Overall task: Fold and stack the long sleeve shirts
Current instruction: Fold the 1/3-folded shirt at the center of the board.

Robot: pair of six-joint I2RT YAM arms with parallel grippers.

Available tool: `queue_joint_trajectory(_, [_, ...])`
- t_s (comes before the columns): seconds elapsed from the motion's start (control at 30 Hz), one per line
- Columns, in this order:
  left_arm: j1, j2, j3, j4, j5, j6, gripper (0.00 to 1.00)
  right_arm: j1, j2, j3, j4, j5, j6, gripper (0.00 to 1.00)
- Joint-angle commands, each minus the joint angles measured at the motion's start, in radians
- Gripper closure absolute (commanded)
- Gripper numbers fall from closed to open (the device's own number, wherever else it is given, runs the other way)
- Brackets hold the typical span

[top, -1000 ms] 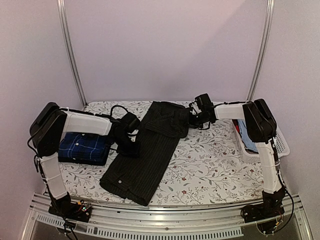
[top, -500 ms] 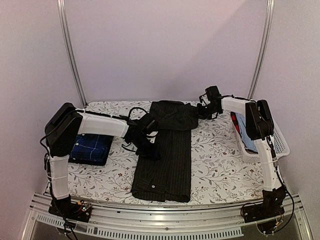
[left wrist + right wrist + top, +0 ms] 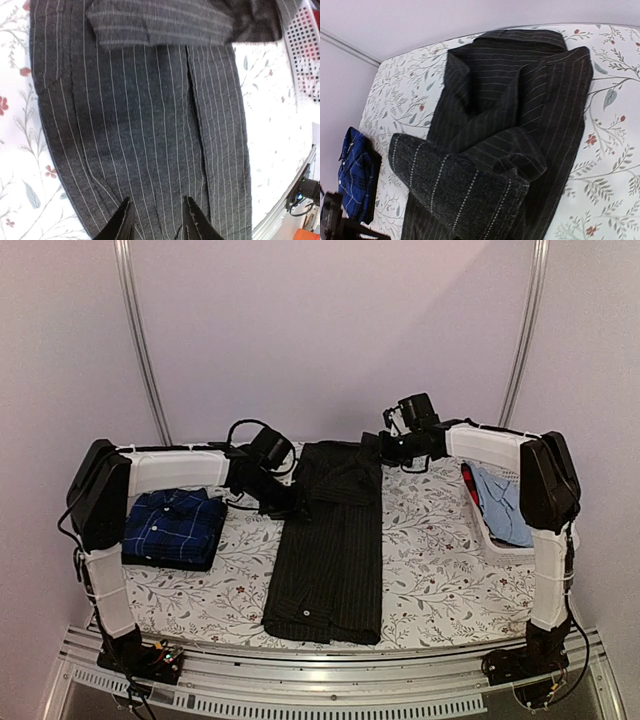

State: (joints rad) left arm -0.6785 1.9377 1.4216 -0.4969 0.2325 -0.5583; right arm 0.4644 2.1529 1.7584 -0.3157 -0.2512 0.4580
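Your right pincer (image 3: 386, 447) is pressed together on the cuff (image 3: 460, 192) of the black pinstriped shirt (image 3: 330, 550). The wrist view shows that doubled cloth bunched right under the lens and hiding the fingers. Held over the chest like this, the sleeve looks set to be laid inward so the body becomes one narrow strip. Your left pincer (image 3: 156, 225) is spread over the shirt's left edge near the collar end, with nothing caught between its tips and the striped cloth flat beneath. I cannot tell whether the tips touch it, but it seems placed to steady or smooth the fabric while the sleeve crosses. The shirt lies lengthwise down the middle of the table, collar at the far end and hem toward you, its long edges running nearly straight. It is a thin, limp weave with fine pale lines, a stiffer collar and a small button near the hem, so expect it to sag and slide rather than hold a crease. Well apart to the left sits the navy checked shirt (image 3: 172, 528), folded into a squarish packet, presumably the base of your stack. Both rest on the matte floral cloth (image 3: 430, 560). At the right edge, a white basket (image 3: 562, 530) with perforated walls holds a pale blue garment (image 3: 505, 505).
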Motion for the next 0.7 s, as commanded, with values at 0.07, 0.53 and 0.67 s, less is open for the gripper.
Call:
queue_joint_trajectory(0.07, [0.060,0.029,0.070,0.027,0.083,0.047,0.64,0.146,-0.256,-0.364,0.263,0.093,0.207,1.00])
queue_joint_trajectory(0.53, [0.080,0.087,0.069,0.075,0.174,0.039,0.58,0.270,-0.537,-0.832,0.453,0.138,0.291,0.58])
queue_joint_trajectory(0.67, [0.081,0.095,0.061,0.067,0.177,0.047,0.57,0.287,-0.599,-0.854,0.361,0.171,0.213,0.36])
